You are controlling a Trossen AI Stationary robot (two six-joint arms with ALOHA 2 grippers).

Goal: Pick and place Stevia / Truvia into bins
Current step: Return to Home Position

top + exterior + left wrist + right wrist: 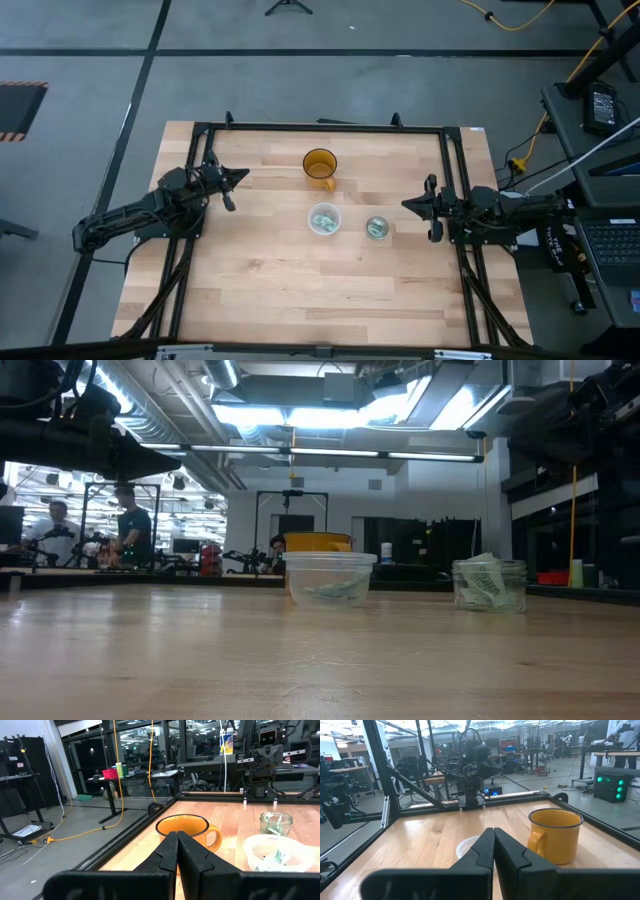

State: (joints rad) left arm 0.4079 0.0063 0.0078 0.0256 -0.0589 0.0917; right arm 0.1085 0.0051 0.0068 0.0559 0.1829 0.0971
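1. Your pale wooden desk (280,290) fills the centre of the high view, edged by a black frame (320,127) and set on a grey floor (300,70).
2. The green Stevia packets (330,591) lie inside the clear cup (324,220) at mid-frame and the small jar (377,229) just right of it. An amber mug (320,166) stands above them.
3. Your left gripper (238,178) at mid-left and right gripper (408,205) at mid-right both have their fingers pressed together.
4. In the low view, people (130,530) stand at far left under ceiling lights (330,410).
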